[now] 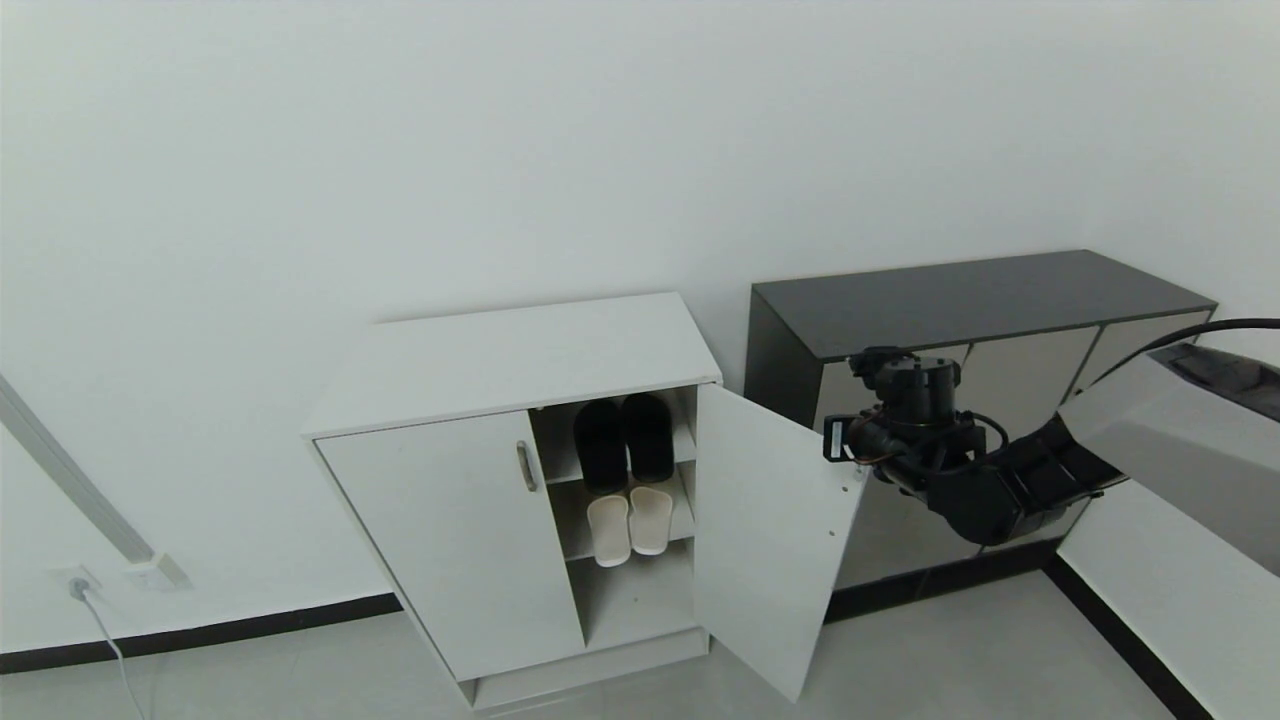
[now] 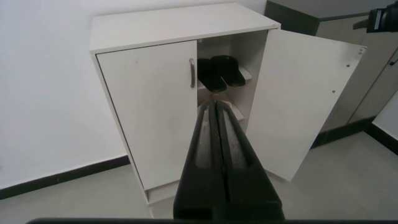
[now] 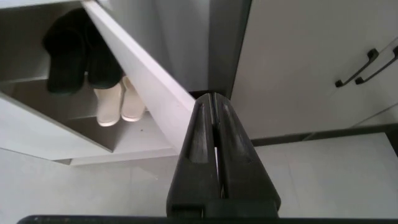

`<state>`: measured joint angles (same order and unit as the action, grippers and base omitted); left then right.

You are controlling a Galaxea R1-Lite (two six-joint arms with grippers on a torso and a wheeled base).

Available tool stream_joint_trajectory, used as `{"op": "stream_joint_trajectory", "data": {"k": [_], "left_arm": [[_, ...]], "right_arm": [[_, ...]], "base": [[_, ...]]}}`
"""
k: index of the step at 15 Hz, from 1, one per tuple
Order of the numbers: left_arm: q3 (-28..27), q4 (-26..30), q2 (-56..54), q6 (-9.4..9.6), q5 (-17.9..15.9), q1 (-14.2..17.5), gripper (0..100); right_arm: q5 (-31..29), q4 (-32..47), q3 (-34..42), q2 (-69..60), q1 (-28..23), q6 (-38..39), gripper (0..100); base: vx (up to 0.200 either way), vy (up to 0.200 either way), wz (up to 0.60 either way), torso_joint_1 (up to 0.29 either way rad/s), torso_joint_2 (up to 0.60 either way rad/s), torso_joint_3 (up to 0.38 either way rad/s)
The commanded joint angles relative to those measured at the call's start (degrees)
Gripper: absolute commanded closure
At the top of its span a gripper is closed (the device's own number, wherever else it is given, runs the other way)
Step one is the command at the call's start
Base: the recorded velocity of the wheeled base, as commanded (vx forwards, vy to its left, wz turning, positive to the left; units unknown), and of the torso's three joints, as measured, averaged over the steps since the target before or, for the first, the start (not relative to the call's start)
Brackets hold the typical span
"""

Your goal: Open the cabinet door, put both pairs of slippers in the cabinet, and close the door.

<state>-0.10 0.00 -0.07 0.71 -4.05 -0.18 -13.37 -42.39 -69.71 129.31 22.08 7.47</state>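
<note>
Both pairs are inside the white cabinet [image 1: 500, 360]: the black slippers [image 1: 625, 440] are on the upper shelf and the white slippers [image 1: 630, 522] on the shelf below, each pair lying front to back. By my judgement, what is left of the task is the closing.

The right-hand door [image 1: 765, 530] stands swung out on the cabinet's right wall. Its free edge is upright and turned toward the robot's right. The right gripper [image 3: 215, 102] sits just beside the upper part of that free edge, on the door's outer side, with its fingers pressed together and holding nothing. I cannot tell whether they touch the panel. The left gripper [image 2: 216, 106] hangs well back in front of the cabinet, fingers likewise closed on nothing, pointing toward the open compartment beside the shut left-hand door [image 1: 450, 530].

The right arm is much the nearer to the door, so the push would likely be its job, toward the robot's left and in against the cabinet front.

The head view gives the door's angle and both shelves. The right wrist view gives how near the fingertips are to the door's edge, with the dark sideboard [image 1: 960, 295] close behind. In the left wrist view the left fingers cover the lower shelf
</note>
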Motion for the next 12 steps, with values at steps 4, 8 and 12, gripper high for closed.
{"op": "stream_joint_trajectory", "data": {"k": [4,8,12], "left_arm": [[0.01,0.00,0.07,-0.09,0.00,0.01,100],[0.01,0.00,0.07,-0.09,0.00,0.01,100],[0.01,0.00,0.07,-0.09,0.00,0.01,100]], "right_arm": [[0.01,0.11,-1.49,2.62,-0.81,0.00,100],[0.01,1.43,-2.89,3.76,-0.81,0.00,100],[0.01,1.69,-3.07,4.46,-0.90,0.00,100]], "base": [[0.000,0.000,0.00,0.000,0.00,0.000],[0.000,0.000,0.00,0.000,0.00,0.000],[0.000,0.000,0.00,0.000,0.00,0.000]]}}
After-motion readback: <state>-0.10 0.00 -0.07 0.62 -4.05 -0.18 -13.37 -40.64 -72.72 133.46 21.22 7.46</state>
